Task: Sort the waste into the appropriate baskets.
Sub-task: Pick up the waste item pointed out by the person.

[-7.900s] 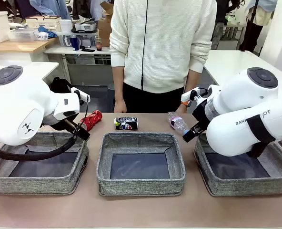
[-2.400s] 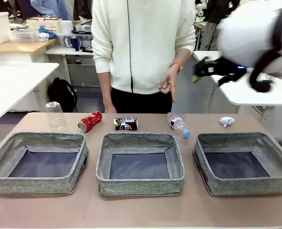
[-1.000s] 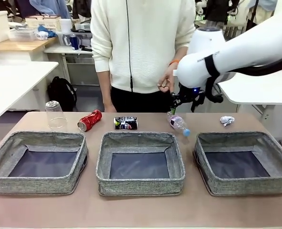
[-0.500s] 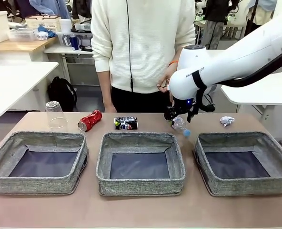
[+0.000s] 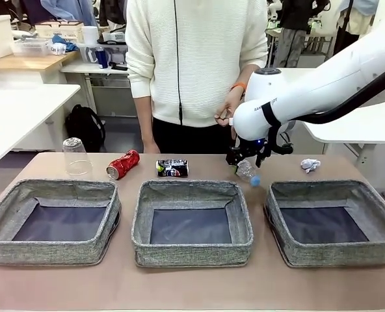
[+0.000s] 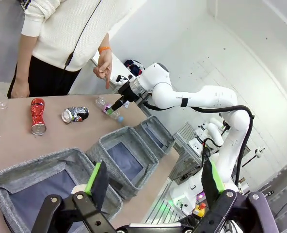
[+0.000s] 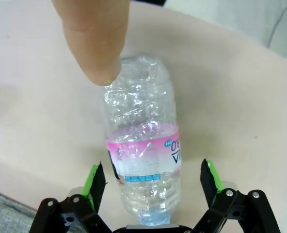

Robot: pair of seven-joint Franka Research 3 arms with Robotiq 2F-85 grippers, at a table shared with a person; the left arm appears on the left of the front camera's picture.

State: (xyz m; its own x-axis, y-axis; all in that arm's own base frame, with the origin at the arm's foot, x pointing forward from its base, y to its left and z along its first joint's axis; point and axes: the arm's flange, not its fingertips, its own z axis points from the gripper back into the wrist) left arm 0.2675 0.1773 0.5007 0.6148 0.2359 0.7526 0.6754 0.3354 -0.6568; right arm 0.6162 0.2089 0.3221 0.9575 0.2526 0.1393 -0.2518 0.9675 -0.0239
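The clear pink-labelled bottle (image 5: 247, 171) lies on the table behind the gap between the middle basket (image 5: 192, 251) and the right basket (image 5: 339, 255). My right gripper (image 5: 246, 162) is down over it. In the right wrist view the bottle (image 7: 142, 145) lies between the green pads (image 7: 96, 180), with a small gap on each side, so the right gripper (image 7: 151, 167) is open. A person's fingertip (image 7: 92, 39) points at the bottle's far end. My left gripper (image 6: 153, 178) is held level, open and empty, out of the front camera's view.
Along the far edge lie a clear cup (image 5: 76, 158), a red can (image 5: 122, 164), a dark can (image 5: 172, 168) and a white paper ball (image 5: 310, 165). The left basket (image 5: 49, 251) stands at the near left. The person's hand (image 5: 230, 112) hovers just above my right gripper.
My right arm has swung in and come down over the bottle, and its fingers now straddle it. The bottle and the other litter have not moved.
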